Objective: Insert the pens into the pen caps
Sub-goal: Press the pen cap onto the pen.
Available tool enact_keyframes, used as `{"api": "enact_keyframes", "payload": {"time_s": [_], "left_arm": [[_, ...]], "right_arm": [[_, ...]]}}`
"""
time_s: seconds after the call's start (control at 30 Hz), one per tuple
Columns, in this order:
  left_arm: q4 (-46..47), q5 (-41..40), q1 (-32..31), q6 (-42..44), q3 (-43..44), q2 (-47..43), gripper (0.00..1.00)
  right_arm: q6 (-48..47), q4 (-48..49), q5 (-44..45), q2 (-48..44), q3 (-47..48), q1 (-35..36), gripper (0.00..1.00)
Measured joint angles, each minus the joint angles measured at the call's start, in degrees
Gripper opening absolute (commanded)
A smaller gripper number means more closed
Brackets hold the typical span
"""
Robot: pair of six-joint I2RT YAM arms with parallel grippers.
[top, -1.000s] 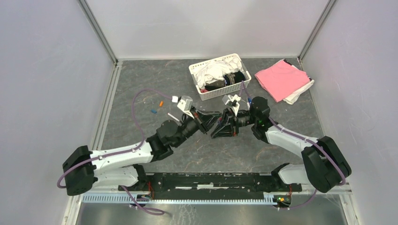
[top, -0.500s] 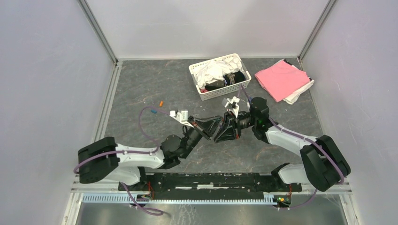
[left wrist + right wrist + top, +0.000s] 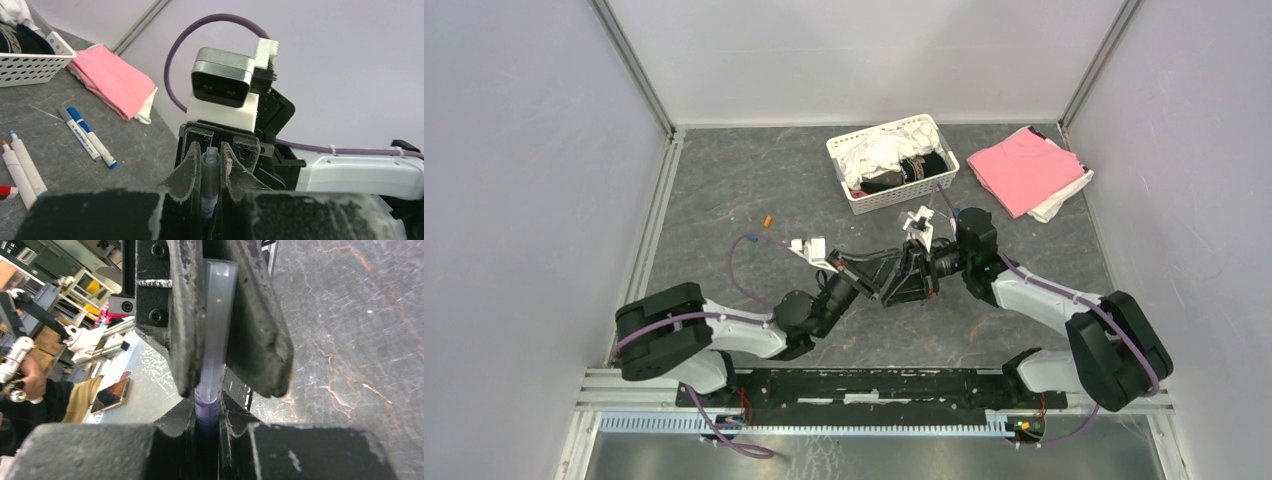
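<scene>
Top external view: my two arms reach in from the near edge and meet tip to tip above the middle of the grey table (image 3: 724, 180). My left claw (image 3: 879, 283) points right and my right claw (image 3: 906, 280) points left. The fingertips are so close that I cannot tell from above whether they touch.

Right wrist view: my left claw's two dark fingers are pressed together on a pen (image 3: 218, 325). It has a pale, translucent barrel that fills the narrow gap between the fingers. Below them the barrel turns violet and runs down into the slot between my right claw's own fingers, which are also nearly closed around it.

Left wrist view: the same pen stands between my right claw's fingers, and its pale nubbed end shows just above them. Both claws grip this one pen, each with only a barrel-wide gap, and they hold it in the air off the table. I cannot tell whether the violet part is a cap or part of the barrel.

Also in the left wrist view, loose pens (image 3: 85, 135) lie flat on the table off to the left. Two, one with blue ends and one with a grey end, lie side by side. Nearer the edge are two white ones with orange and blue tips, and a red end. A white basket (image 3: 35, 67) and a folded pink cloth (image 3: 115, 80) sit beyond them.

From above, a tiny orange cap (image 3: 767, 220) lies beside a blue one on the table, left of my left wrist.
</scene>
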Motion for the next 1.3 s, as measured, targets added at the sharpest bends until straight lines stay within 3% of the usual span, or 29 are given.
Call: {"api": "enact_keyframes", "payload": {"time_s": [0.17, 0.3, 0.5, 0.73, 0.97, 1.1, 1.3], "left_arm": [[-14.69, 0.11, 0.83, 1.64, 5.88, -4.07, 0.33], [-26.36, 0.04, 1.75, 2.29, 9.51, -6.84, 0.61], [-42.36, -0.17, 3.02, 3.21, 12.28, -12.48, 0.8], [-56.19, -0.42, 2.84, 5.79, 12.7, -21.55, 0.85], [-68.91, 0.07, 0.42, 10.14, 12.72, -31.47, 0.9], [-73.0, -2.23, 0.42, 11.61, 12.7, -35.65, 0.9], [-74.88, -4.9, 0.44, 13.29, 11.78, -37.92, 0.9]], "right_arm": [[-4.39, -2.21, 1.81, -1.46, -0.02, -0.35, 0.0], [-9.68, -2.1, 5.44, -1.75, 0.02, -0.39, 0.0], [-14.67, -2.34, 6.62, -2.36, 0.17, 0.02, 0.0], [-21.99, -7.41, 8.76, -1.88, 3.1, 1.36, 0.0], [-32.09, -19.41, 18.62, 1.77, 8.52, -3.21, 0.04], [-37.22, -25.51, 26.1, 3.96, 10.45, -5.33, 0.08], [-39.69, -32.39, 44.17, 10.97, 15.23, -11.37, 0.13]]}}
